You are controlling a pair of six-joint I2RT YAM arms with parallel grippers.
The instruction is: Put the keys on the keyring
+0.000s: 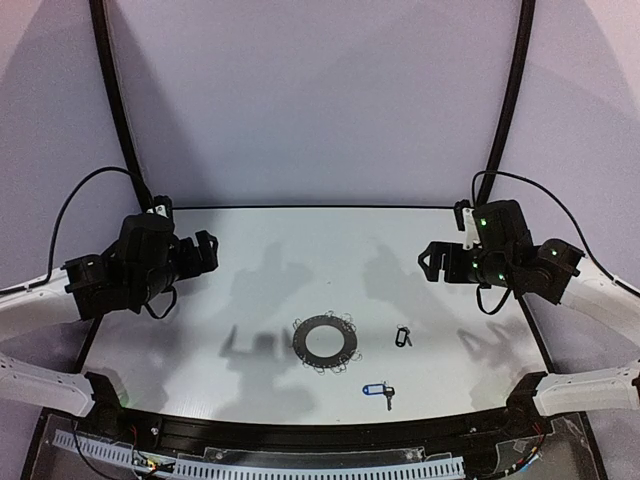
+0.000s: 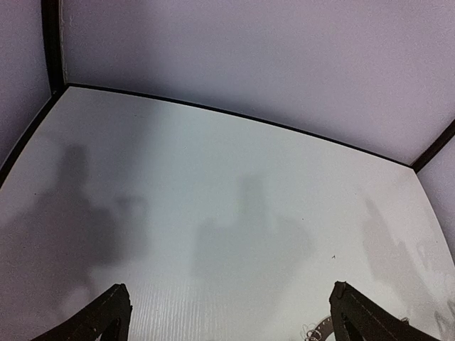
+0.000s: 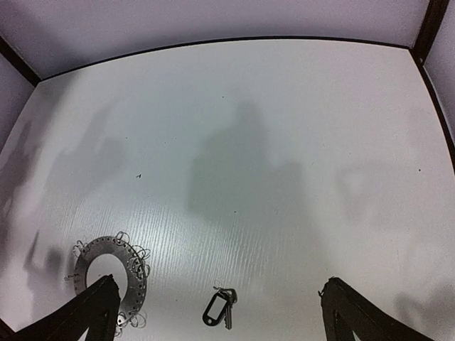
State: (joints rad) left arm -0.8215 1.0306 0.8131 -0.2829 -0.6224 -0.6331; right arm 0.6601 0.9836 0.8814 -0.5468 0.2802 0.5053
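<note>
The keyring (image 1: 326, 341), a flat dark-grey ring fringed with thin wire loops, lies on the white table near the front centre. The key with the black head (image 1: 402, 337) lies just right of it. The key with the blue tag (image 1: 377, 391) lies nearer the front edge. My left gripper (image 1: 207, 250) is open and empty, held above the table at far left. My right gripper (image 1: 430, 262) is open and empty, above the table at right. The right wrist view shows the keyring (image 3: 135, 273) and the black key (image 3: 225, 312) between my spread fingers (image 3: 92, 309); the blue key is out of that view. The left wrist view shows only the keyring's edge (image 2: 323, 329).
The white table (image 1: 300, 260) is bounded by a black border and lilac walls behind and at the sides. Black cables arch from the grippers' wrists back along both arms. A cable tray runs along the near edge.
</note>
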